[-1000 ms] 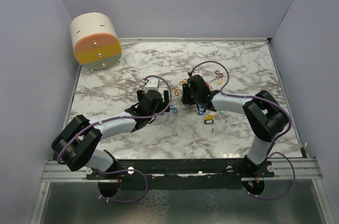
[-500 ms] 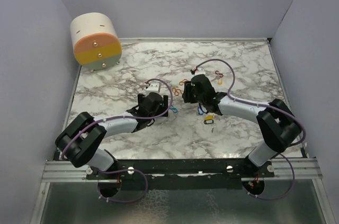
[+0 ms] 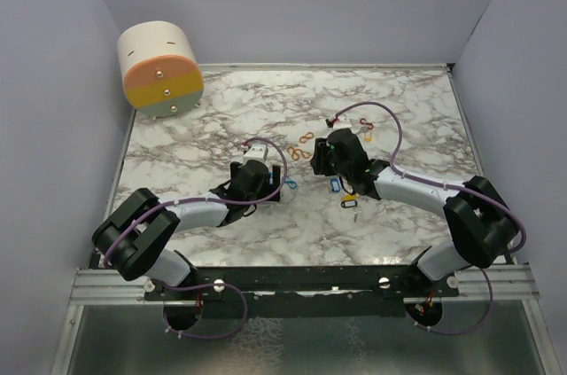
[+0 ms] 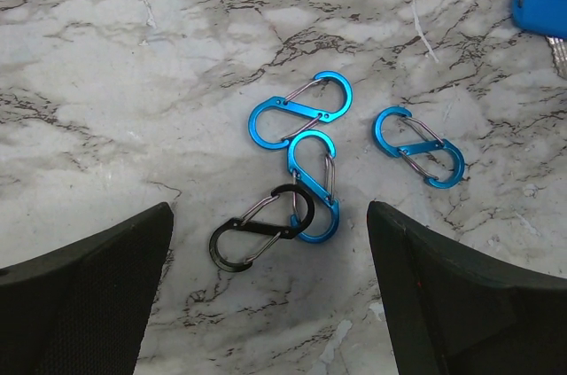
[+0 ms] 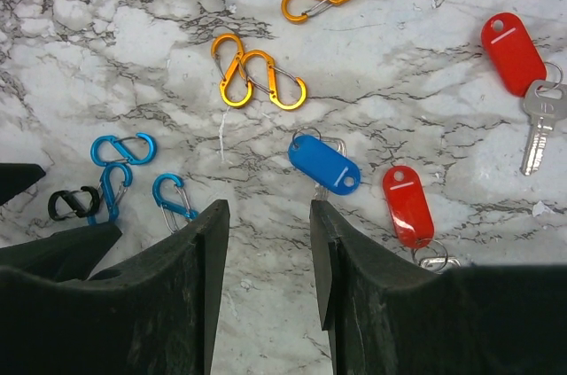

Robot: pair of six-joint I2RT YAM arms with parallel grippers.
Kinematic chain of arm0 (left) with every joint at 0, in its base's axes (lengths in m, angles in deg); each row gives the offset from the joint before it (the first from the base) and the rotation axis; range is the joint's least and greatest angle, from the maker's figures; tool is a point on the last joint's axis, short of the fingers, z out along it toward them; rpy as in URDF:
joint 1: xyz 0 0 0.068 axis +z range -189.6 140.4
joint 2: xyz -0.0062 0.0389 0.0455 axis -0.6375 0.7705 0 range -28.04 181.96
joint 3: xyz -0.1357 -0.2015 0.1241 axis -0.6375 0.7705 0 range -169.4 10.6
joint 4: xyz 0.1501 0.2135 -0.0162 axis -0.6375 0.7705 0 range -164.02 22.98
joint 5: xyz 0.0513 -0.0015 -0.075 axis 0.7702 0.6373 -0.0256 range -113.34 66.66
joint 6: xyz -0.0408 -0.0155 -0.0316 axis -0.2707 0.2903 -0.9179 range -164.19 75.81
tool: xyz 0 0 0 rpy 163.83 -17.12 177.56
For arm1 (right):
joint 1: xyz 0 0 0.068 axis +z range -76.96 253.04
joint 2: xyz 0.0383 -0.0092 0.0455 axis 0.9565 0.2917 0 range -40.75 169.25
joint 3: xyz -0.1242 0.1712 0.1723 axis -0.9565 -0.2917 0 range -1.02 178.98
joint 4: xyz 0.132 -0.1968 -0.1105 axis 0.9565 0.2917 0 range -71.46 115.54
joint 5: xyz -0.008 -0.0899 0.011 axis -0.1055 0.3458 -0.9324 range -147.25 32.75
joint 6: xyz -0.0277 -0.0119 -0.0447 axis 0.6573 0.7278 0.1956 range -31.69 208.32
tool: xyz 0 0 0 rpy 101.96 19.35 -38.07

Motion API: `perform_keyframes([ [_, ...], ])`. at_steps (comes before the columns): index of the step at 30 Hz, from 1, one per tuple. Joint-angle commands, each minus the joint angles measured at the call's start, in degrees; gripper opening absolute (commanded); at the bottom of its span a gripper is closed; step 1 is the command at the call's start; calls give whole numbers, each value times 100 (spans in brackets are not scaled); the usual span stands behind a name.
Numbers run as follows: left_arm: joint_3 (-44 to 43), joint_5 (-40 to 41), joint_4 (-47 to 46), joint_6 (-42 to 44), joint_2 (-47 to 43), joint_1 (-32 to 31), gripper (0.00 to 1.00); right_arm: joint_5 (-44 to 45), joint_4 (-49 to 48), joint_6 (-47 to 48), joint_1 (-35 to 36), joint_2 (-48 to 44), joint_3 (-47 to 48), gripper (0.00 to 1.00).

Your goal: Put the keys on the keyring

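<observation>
My left claw (image 4: pixel 270 215) stands wide open, empty, above the blue clips (image 4: pixel 301 109), drawn back slightly. My right claw (image 5: pixel 268 208), part open, empty, has risen; the keys (image 5: pixel 324 166) lie just ahead of it

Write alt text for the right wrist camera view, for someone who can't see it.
The right tool hangs open and empty over a marble table. A blue tag lies just ahead of it, two red tags and a silver key to the right, three orange clips beyond, and blue clips with one black clip at the left.
</observation>
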Motion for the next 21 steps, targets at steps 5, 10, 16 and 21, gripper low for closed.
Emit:
perform_keyframes([
  [5,144,-819,-98,-23,-38,-3,91,219,-188,67,35,-240,-122,42],
  [10,173,-988,-51,-41,-6,-73,90,214,-200,74,35,-268,-163,41],
  [16,243,-933,137,-192,-118,-173,88,222,-209,58,35,-334,-224,42],
  [21,317,-894,259,-278,-275,-266,88,229,-217,50,35,-391,-255,41],
])
